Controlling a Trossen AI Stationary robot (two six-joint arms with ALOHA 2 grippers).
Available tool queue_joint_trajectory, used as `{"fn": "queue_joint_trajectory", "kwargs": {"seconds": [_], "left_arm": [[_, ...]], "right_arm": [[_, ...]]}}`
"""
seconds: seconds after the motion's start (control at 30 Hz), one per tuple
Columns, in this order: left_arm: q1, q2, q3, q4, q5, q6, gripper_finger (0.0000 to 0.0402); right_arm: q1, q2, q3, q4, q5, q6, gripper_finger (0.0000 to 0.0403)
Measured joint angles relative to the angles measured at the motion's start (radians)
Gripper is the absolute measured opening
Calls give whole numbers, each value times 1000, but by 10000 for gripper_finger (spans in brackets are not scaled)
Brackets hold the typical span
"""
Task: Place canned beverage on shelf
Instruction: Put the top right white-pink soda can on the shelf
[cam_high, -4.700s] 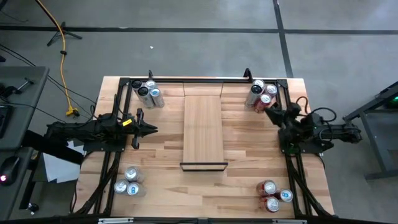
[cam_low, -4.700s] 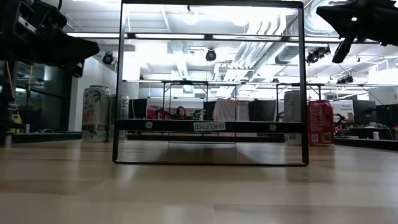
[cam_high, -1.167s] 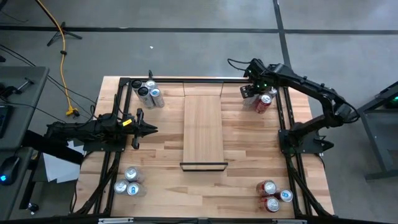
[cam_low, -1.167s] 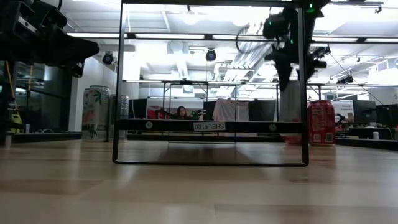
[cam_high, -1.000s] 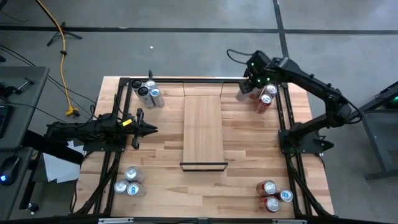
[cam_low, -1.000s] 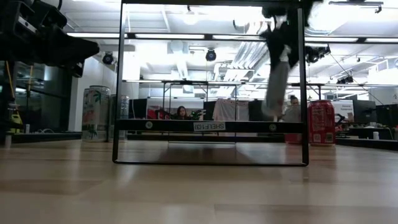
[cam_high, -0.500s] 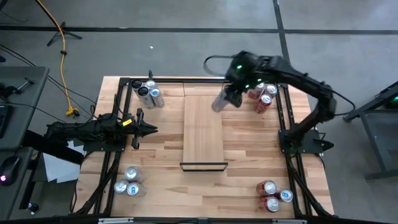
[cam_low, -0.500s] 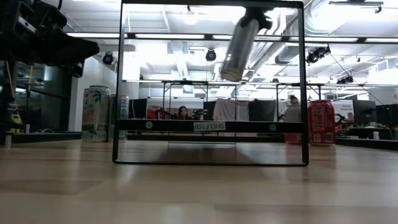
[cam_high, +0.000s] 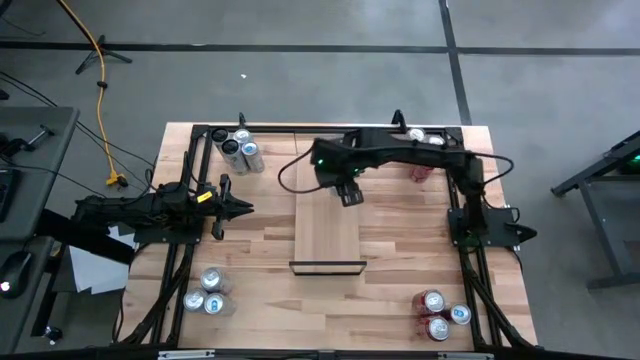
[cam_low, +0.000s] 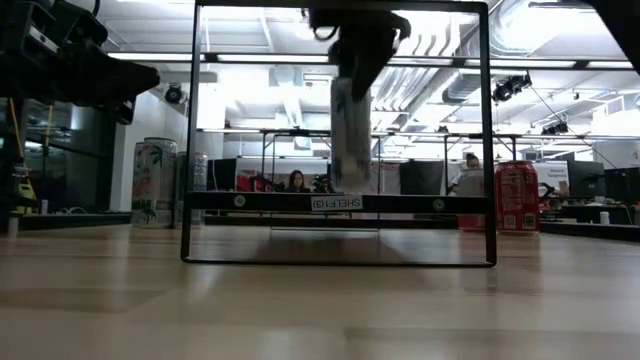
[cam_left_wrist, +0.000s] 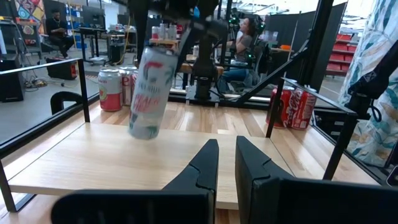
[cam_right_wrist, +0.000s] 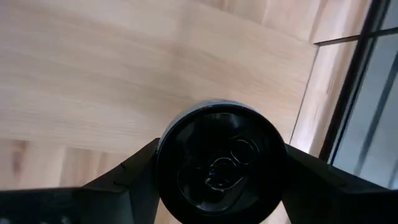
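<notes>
Overhead view straight down, low view level across the table, both sharing the shelf (cam_high: 327, 208), wrist views close

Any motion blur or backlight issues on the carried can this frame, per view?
Left wrist view: the can is slightly blurred, its label partly readable. Low view: bright ceiling lights behind it leave the can and the right gripper dark. Right wrist view: the can top is sharp but dark. High view: even light over the shelf.
</notes>
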Motion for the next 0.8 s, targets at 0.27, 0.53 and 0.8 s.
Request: {"fn": "queue_joint_trajectory", "kwargs": {"seconds": [0.27,0.53,0.8], "left_arm": [[0,0,0,0,0,0,3],[0,0,0,0,0,0,3],[0,0,0,0,0,0,3]], "right_arm": [[-72,31,0,58,-76,48,246],[-146,31,0,72,-218,116,249],[-168,31,0,85,-216,132,286]]}}
